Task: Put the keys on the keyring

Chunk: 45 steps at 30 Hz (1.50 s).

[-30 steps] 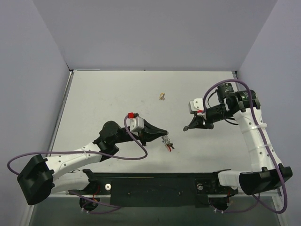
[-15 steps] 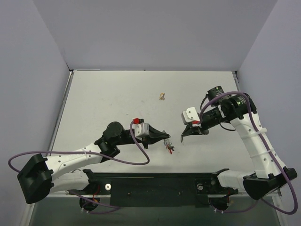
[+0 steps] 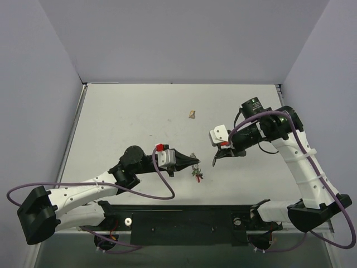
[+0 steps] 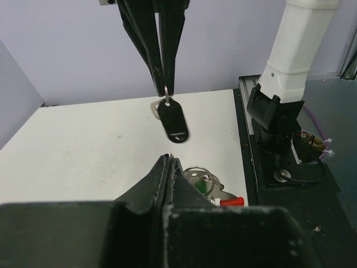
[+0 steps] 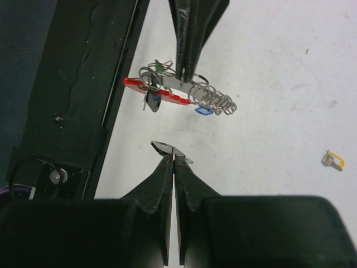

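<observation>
The keys (image 3: 196,172) are held near the centre of the table (image 3: 122,111), with a ring of the bunch clamped in the left gripper (image 3: 193,162). At their 2 o'clock, the right gripper (image 3: 214,161) is clamped on a black tag (image 4: 173,120), which is hung below its tips.

**Item 1.** Small tan lump with a yellow band (image 3: 192,114): lies alone on the table, well apart from the right gripper (image 3: 214,161), beyond it and to its left.

**Item 2.** Pale grey flat tabletop (image 3: 122,117): lies beneath both grippers and carries faint dark specks.

**Item 3.** Long black metal base plate (image 3: 184,215): runs along the near edge, in front of the left gripper (image 3: 196,162).

**Item 4.** Plain lilac walls (image 3: 167,39): enclose three sides.
</observation>
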Motion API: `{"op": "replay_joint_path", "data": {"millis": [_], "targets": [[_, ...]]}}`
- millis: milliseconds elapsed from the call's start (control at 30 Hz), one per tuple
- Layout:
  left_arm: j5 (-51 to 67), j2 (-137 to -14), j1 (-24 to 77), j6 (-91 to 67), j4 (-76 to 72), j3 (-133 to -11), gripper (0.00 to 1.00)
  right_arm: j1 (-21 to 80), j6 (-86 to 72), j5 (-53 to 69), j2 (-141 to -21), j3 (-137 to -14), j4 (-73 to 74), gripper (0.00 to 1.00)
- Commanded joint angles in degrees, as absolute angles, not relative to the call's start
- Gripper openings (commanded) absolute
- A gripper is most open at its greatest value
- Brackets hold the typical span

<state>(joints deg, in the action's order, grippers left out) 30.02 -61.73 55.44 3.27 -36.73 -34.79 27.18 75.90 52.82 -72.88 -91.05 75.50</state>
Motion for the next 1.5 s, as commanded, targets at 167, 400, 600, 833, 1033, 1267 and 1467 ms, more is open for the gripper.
{"op": "replay_joint_path", "data": {"millis": [167,400,600,833,1033,1267,1467], "targets": [[24.70,-58.71,56.51,2.90,-49.39,-29.36,0.00,28.04,84.89,46.50,-70.41,-91.60,89.13,0.00],[22.68,-55.29,57.13,8.87,-45.97,-28.74,0.00,35.06,75.88,39.21,-60.58,-80.96,69.13,0.00],[20.48,-53.70,58.18,12.04,-45.53,-27.86,0.00,43.32,63.82,30.77,-53.44,-72.08,52.22,0.00],[20.92,-54.75,58.80,12.92,-45.88,-28.91,0.00,45.53,57.13,26.54,-50.10,-69.26,44.65,0.00],[21.53,-55.37,59.06,13.01,-45.88,-30.06,0.00,45.53,55.29,26.81,-48.17,-66.54,43.25,0.00],[20.92,-57.74,60.12,12.83,-47.02,-31.11,0.00,45.61,51.77,27.77,-46.50,-64.60,38.77,0.00],[18.72,-58.45,61.70,13.09,-47.90,-31.38,0.00,46.93,48.43,28.30,-46.67,-63.55,35.51,0.00]]}}
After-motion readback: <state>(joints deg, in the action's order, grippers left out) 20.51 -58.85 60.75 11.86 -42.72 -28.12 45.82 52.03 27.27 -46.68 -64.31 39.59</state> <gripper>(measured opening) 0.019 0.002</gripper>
